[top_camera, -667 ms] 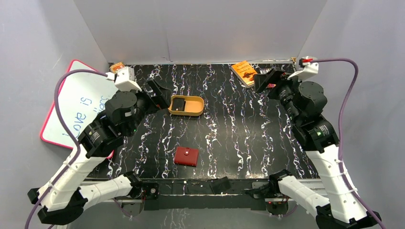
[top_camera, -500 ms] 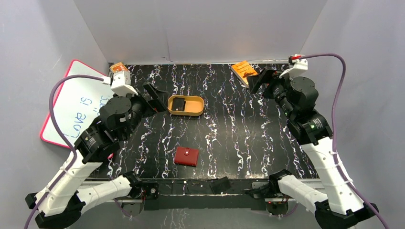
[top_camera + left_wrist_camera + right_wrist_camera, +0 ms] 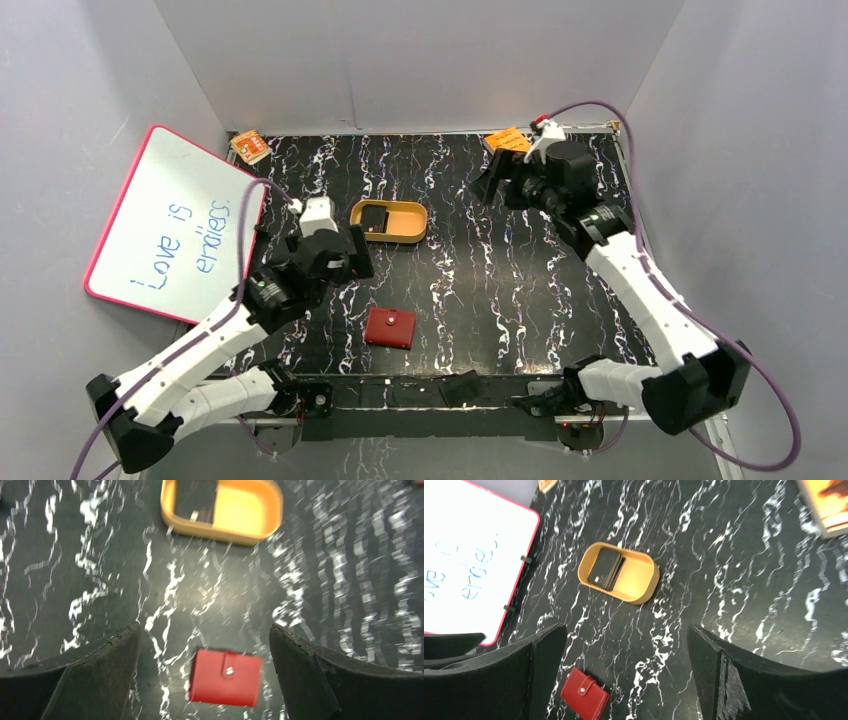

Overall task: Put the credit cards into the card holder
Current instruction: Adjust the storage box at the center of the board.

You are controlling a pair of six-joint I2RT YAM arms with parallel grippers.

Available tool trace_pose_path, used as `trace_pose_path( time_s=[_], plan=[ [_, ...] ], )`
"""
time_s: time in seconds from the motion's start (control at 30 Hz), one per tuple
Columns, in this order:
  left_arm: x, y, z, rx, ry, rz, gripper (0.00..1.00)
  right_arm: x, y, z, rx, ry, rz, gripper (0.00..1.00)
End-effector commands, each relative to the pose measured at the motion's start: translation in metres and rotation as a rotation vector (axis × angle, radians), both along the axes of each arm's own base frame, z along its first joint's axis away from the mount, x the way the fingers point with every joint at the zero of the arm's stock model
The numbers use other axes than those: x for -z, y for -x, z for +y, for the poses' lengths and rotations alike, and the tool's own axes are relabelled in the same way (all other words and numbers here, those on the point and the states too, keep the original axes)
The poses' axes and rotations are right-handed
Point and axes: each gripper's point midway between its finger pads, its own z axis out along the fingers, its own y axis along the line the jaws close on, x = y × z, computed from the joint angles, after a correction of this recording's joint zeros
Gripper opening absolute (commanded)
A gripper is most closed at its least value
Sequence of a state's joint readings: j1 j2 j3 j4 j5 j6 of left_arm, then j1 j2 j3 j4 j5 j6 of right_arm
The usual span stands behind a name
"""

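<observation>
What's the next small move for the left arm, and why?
Probably lower the left gripper onto the card holder and grip it. It lies shut, snap fastened, below and between the open left jaws, while the credit cards sit in the tan dish; they can't go in until it's opened. The right gripper is open and empty too.
</observation>
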State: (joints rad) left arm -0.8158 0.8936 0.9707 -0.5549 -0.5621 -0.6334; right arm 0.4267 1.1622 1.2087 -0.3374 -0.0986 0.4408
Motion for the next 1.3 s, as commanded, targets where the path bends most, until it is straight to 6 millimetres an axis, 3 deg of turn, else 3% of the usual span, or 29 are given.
trace_pose_path(
  time_s=[0.0, 0.23, 0.33, 0.53, 0.7, 0.83, 1.07, 1.17, 1.27],
  plan=[
    [0.044, 0.003, 0.012, -0.095, -0.008, 0.088, 0.95, 0.026, -0.004, 0.041, -0.081, -0.022, 0.073, 0.98],
    [0.062, 0.009, 0.021, -0.136, 0.062, 0.123, 0.94, 0.102, -0.025, 0.09, -0.105, 0.105, 0.233, 0.94],
    [0.065, 0.016, 0.024, -0.151, 0.084, 0.145, 0.94, 0.127, -0.043, 0.103, -0.101, 0.135, 0.271, 0.88],
    [0.077, 0.034, 0.033, -0.165, 0.112, 0.188, 0.93, 0.177, -0.076, 0.124, -0.106, 0.236, 0.339, 0.82],
    [0.081, 0.041, 0.038, -0.176, 0.124, 0.199, 0.93, 0.205, -0.095, 0.134, -0.102, 0.297, 0.364, 0.75],
    [0.085, 0.044, 0.039, -0.181, 0.13, 0.209, 0.93, 0.218, -0.106, 0.135, -0.078, 0.331, 0.381, 0.69],
    [0.094, 0.047, 0.038, -0.181, 0.132, 0.232, 0.93, 0.228, -0.103, 0.129, -0.056, 0.346, 0.397, 0.66],
    [0.1, 0.049, 0.032, -0.165, 0.146, 0.26, 0.92, 0.224, -0.092, 0.124, -0.052, 0.341, 0.415, 0.71],
    [0.106, 0.053, 0.026, -0.147, 0.159, 0.296, 0.92, 0.201, -0.066, 0.123, -0.086, 0.311, 0.382, 0.76]
  ],
)
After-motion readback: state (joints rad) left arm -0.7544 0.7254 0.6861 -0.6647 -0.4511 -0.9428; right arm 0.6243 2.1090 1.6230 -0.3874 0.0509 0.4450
